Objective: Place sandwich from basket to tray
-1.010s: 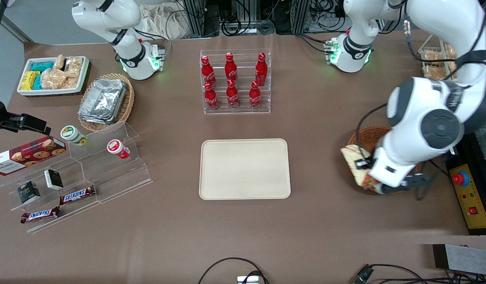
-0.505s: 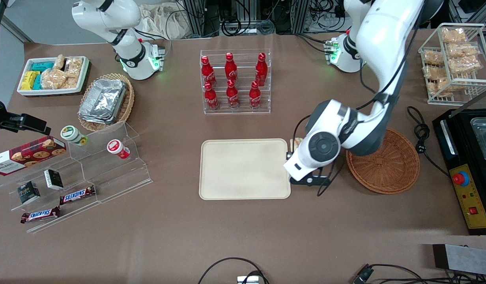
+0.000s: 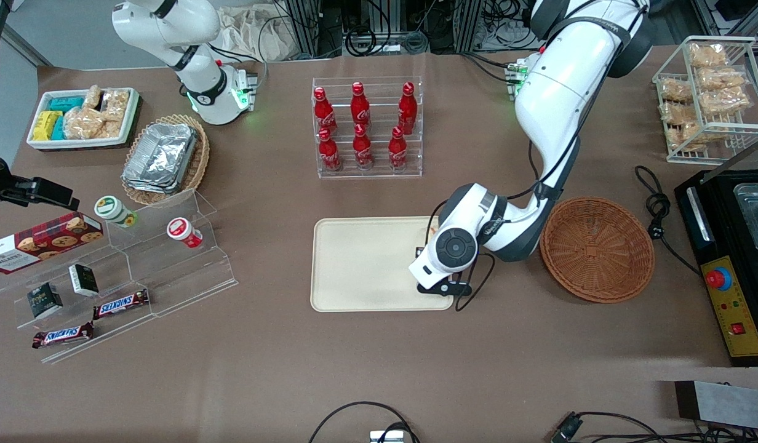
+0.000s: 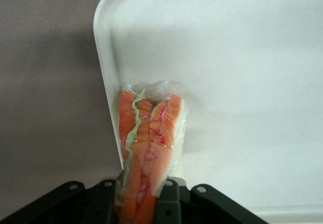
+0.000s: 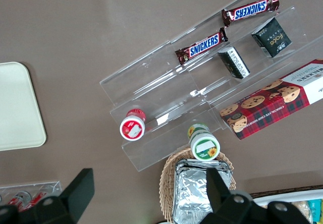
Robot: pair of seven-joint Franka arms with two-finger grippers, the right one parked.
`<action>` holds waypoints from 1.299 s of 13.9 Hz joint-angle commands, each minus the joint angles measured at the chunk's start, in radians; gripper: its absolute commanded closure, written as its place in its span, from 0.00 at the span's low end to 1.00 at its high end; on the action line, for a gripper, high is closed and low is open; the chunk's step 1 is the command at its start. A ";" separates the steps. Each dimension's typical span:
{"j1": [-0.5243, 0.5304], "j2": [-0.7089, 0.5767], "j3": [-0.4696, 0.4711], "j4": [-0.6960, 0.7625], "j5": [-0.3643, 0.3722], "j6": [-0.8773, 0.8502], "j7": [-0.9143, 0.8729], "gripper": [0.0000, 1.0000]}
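- Beige tray: lay flat at the centre of the front-view frame, on the brown table; most of its surface was bare.
- Gripper: the working arm's, black-fingered, pinching the sandwich between its two fingers; it hung over the tray's edge nearest the working arm's end of the table. In the front view it was hidden under the white wrist housing.
- Sandwich: clear-wrapped wedge with its orange-red filling and a thin pale green strip facing the wrist camera, clamped at one end. It stood over the tray just inside the rounded corner and rim; whether it touched the tray surface could not be told. Only a sliver of it showed in the front view, at the wrist's upper edge.
- Basket: round, reddish-brown wicker, right of centre in the front-view frame, beside the tray toward the working arm's end; nothing lay in it.
- Bottle rack: clear acrylic, six red bottles in two rows, upper centre of the front-view frame, farther from the camera than the tray.
- Tan oval basket: held foil containers, upper left of the front-view frame.
- White bin: snack packets inside, far upper left.
- Acrylic stepped stand: left of the frame, with two small tubs, a biscuit box, two dark cartons and two chocolate bars.
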 commanded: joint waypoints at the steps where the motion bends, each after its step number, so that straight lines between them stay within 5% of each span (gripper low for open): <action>1: -0.014 0.024 0.012 0.057 0.003 -0.016 -0.025 0.00; 9: -0.003 -0.148 0.096 0.163 0.006 -0.157 -0.076 0.00; 18: 0.075 -0.672 0.242 -0.386 -0.038 -0.155 0.278 0.00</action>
